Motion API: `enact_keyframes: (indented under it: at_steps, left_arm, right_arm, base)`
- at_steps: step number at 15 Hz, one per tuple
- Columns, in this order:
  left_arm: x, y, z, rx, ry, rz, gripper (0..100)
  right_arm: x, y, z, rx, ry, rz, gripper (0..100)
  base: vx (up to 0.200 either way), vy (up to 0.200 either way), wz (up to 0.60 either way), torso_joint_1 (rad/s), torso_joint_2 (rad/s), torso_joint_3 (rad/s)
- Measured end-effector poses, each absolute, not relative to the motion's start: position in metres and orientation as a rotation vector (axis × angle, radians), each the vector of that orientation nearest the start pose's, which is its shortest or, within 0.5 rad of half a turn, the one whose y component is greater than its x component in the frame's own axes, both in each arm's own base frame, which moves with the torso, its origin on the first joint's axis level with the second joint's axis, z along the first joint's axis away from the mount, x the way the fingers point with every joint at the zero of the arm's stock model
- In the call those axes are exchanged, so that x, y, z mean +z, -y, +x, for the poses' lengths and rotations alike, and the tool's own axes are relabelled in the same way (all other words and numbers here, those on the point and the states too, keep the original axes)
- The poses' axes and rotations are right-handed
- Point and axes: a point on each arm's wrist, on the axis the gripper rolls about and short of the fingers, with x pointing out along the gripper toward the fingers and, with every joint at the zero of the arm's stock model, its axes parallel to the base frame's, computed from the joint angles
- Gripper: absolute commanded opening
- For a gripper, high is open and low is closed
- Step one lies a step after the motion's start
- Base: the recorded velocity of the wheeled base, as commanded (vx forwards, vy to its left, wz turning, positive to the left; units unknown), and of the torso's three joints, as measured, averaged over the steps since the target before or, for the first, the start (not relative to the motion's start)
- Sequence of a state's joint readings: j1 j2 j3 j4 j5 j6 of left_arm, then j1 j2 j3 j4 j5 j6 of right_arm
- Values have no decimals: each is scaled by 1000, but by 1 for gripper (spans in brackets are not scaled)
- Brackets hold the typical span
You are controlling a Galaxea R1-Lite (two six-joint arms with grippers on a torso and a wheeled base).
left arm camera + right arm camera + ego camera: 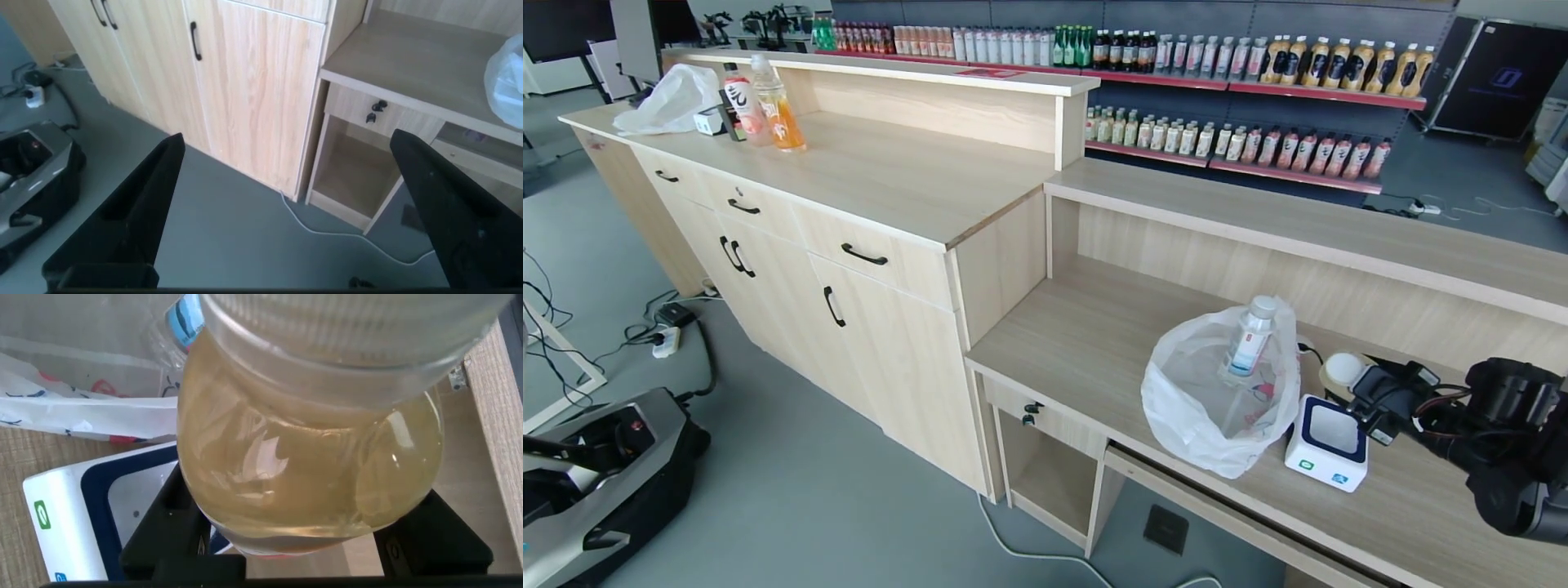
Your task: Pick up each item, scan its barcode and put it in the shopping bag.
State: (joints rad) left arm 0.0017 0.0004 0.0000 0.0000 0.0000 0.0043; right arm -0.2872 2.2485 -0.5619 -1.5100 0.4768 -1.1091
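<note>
Jaws of the right gripper pinching a bottle of pale yellow drink, held just above the white barcode scanner on the worktop, shopping bag just beside the scanner, clear bottle upright inside it, left gripper jaws spread wide over the floor.

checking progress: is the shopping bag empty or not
Not empty: a clear bottle with a white cap stands upright inside the open shopping bag on the desk.

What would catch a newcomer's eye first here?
The white shopping bag on the lower desk, with a clear bottle standing in it. Right beside it, the right gripper holds a bottle of pale yellowish liquid by the white scanner.
</note>
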Motion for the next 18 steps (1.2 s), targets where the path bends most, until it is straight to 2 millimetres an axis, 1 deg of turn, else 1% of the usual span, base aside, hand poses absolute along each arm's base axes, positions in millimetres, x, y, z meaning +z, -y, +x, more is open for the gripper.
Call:
enact_keyframes:
  at_steps: [3, 6, 9, 12, 15, 18]
  left_arm:
    - [75, 0, -23, 1, 0, 5, 100]
    - [75, 0, -23, 1, 0, 4, 100]
    - [75, 0, -23, 1, 0, 4, 100]
    - [75, 0, -23, 1, 0, 5, 100]
    - [75, 0, -23, 1, 0, 4, 100]
    - [75, 0, -23, 1, 0, 5, 100]
  right_arm:
    - [28, 88, 332, 264, -53, -1032, 0]
    - [26, 88, 338, 261, -43, -1032, 0]
    - [26, 84, 343, 257, -10, -1015, 0]
    - [21, 79, 345, 271, -5, -996, 0]
    - [17, 79, 347, 275, -10, -994, 0]
    - [17, 80, 353, 267, 5, -996, 0]
  base:
    - [0, 0, 0, 0, 0, 0]
    - [0, 0, 0, 0, 0, 0]
    - [0, 0, 0, 0, 0, 0]
    - [0, 0, 0, 0, 0, 0]
    - [0, 0, 0, 0, 0, 0]
    - [0, 0, 0, 0, 0, 0]
